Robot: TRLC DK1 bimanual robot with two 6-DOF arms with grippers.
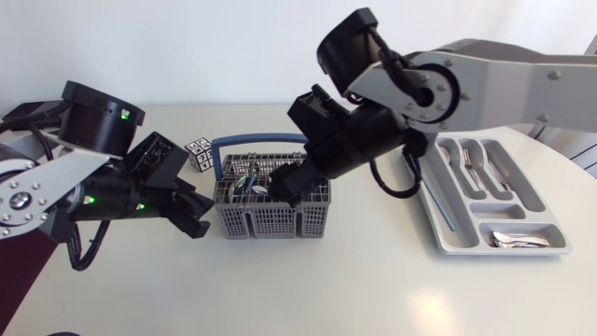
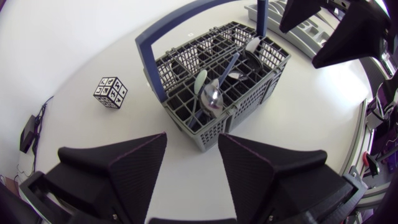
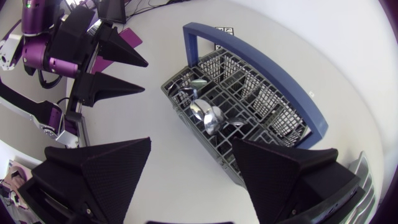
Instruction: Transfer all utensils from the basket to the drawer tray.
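- White round desk (image 1: 326, 289): it carries everything listed here.
- Left arm's matte black claw (image 2: 191, 140): it sits low over the desk just left of the basket, aimed at the basket's short end wall. Its fingers are spread wide with nothing between them, and they stand a little apart from the wall.
- Small white cube with black patterned faces (image 1: 200, 154): it rests on the desk beside the basket's left rear corner, clear of it.
- Grey plastic lattice basket with a dark blue hoop handle (image 1: 266, 222): it stands upright on the desk, and the handle arches over its length.
- Utensils in the basket (image 2: 211, 98): a shiny metal spoon stands bowl-up in the cells nearest the left claw. A pale green piece and a dark blue handle stand next to it, and more metal pieces sit further along.
- Right arm's matte black claw (image 3: 191, 146): it hangs over the basket's right half, pointing down into it. Its fingers are wide apart and grip nothing.
- Light grey compartmented drawer tray (image 1: 448, 238): it lies flat on the desk to the right of the basket, well apart from it.
- Metal cutlery in the tray (image 1: 516, 241): spoons lie in the tray's cross compartment, and other pieces lie in its long slots.
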